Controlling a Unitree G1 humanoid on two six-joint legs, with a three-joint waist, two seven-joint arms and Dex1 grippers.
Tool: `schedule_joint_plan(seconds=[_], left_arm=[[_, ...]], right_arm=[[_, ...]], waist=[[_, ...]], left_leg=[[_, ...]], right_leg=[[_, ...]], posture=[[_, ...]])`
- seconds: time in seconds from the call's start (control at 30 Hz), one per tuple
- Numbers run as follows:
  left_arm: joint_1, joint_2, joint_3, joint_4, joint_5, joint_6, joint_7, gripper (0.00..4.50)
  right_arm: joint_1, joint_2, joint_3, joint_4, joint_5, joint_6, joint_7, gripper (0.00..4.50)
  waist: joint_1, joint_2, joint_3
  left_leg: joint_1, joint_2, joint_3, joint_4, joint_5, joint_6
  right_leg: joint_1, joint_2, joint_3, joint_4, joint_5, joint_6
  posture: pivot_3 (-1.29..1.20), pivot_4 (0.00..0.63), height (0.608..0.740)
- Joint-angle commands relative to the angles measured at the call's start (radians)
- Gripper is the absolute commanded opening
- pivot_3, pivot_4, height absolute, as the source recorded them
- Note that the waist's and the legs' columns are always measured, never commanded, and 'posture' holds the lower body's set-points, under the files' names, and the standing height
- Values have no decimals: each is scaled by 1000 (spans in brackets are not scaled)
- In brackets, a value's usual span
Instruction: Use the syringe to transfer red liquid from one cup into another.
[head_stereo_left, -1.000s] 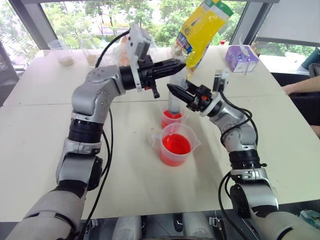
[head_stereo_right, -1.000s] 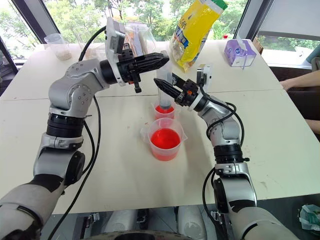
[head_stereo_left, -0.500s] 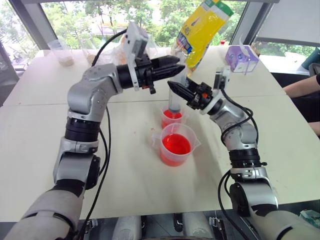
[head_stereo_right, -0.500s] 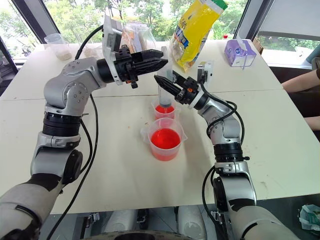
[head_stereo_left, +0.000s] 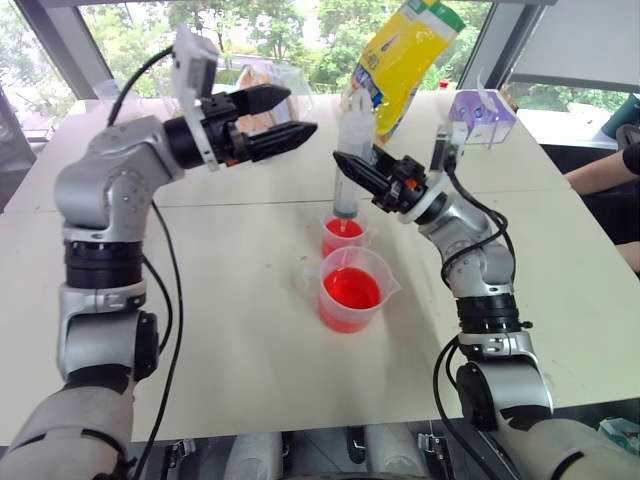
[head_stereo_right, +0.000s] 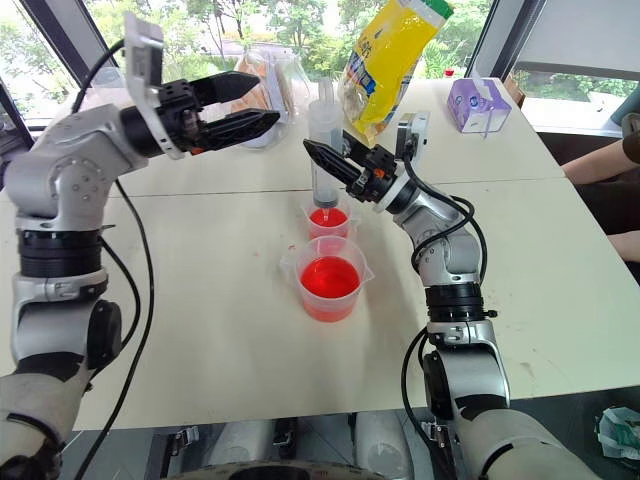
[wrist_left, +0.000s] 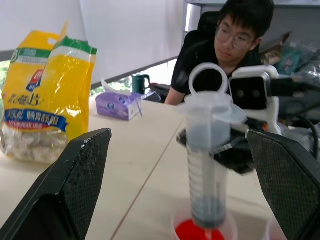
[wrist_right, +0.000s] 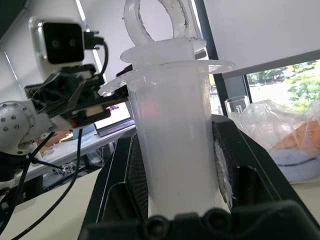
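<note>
The clear syringe (head_stereo_left: 349, 150) stands upright with its plunger pushed in, its tip just above the small cup (head_stereo_left: 342, 236), which holds red liquid (head_stereo_right: 328, 218). My right gripper (head_stereo_left: 352, 167) is shut on the syringe's barrel (wrist_right: 175, 150), its fingers (wrist_right: 226, 170) pressing on both sides. In front of the small cup stands the larger measuring cup (head_stereo_left: 352, 290), about half full of red liquid (head_stereo_left: 351, 288). My left gripper (head_stereo_left: 300, 112) is open, up and to the left of the syringe's top and apart from it. The left wrist view shows the syringe (wrist_left: 207, 165) between my open fingers (wrist_left: 82, 185).
A yellow bag (head_stereo_left: 402, 58) stands on the table behind the syringe, with a purple tissue box (head_stereo_left: 482, 116) at the back right. Clear cups (head_stereo_left: 124, 104) and a clear bag (head_stereo_right: 272, 72) sit at the back left. A person (wrist_left: 225, 55) sits at the table's right side.
My left gripper, which was shut at the syringe's top, has opened and swung away to the left. The right gripper still holds the syringe over the small cup.
</note>
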Motion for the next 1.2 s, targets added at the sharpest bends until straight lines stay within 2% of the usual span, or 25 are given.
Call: schedule_joint_plan(seconds=[0.03,0.1,0.2,0.27,0.4,0.47,0.57,0.7,1.0,1.07,1.1,1.2], left_arm=[[35,21,17,-94,-40,22,1,4437],[75,16,7,-134,-38,23,22,4437],[116,14,-12,-176,-25,12,41,4437],[141,13,-10,-201,-38,23,51,4437],[212,22,-27,-261,-42,26,48,4437],[234,15,-24,-285,-60,35,53,4437],[252,4,-25,-303,-73,36,67,4437],[265,-7,-35,-314,-79,34,82,4437],[289,8,-42,-340,-93,50,88,4437],[305,13,-44,-357,-100,58,90,4500],[311,15,-45,-365,-104,63,92,4500],[321,17,-44,-383,-116,77,100,4500]], right_arm=[[-49,-12,-24,-34,19,-5,-11,1390],[-82,-33,-50,-61,25,22,-66,1390],[-133,-91,-99,-129,46,170,-228,1390],[-166,-145,-138,-196,87,335,-351,1390],[-216,-266,-233,-308,204,791,-617,1390],[-214,-308,-265,-337,226,978,-703,1390],[-137,-391,-265,-370,223,1152,-717,1390],[1,-463,-246,-371,196,1271,-697,1390],[134,-469,-190,-293,106,1284,-670,1390],[154,-475,-175,-280,88,1256,-654,2412],[161,-478,-169,-274,79,1243,-647,2721],[163,-479,-171,-269,67,1230,-628,4294]], waist=[[1,0,0],[-1,0,0],[1,0,0],[2,0,0],[1,0,0],[1,0,0],[2,0,0],[5,0,0],[0,0,0],[1,0,0],[1,0,0],[1,0,0]], left_leg=[[0,0,0,0,0,0],[0,0,0,0,0,0],[0,0,0,0,0,0],[0,0,-1,0,0,0],[-1,0,0,-1,0,0],[-1,0,0,-1,0,0],[-1,0,0,-1,0,0],[-1,-1,0,-1,-1,1],[0,0,1,-1,-1,2],[-1,0,1,-1,-1,2],[-1,0,1,-1,-1,2],[-1,-1,1,-1,-1,2]], right_leg=[[0,0,0,0,0,0],[0,-1,0,0,0,0],[0,-1,0,0,0,0],[0,-1,0,0,0,0],[-1,-2,1,0,0,-1],[-1,-2,1,-1,0,-1],[-1,-2,1,-1,0,-2],[0,-2,1,-2,0,-2],[-1,2,1,-2,0,-1],[-1,1,2,-2,0,-1],[-1,1,2,-2,0,-1],[-1,1,2,-2,0,-1]], posture=[[0,150,740],[0,150,740],[0,150,740],[0,150,740],[0,150,740],[0,150,740],[0,150,740],[0,150,740],[0,150,740],[0,150,740],[0,150,740],[0,150,740]])
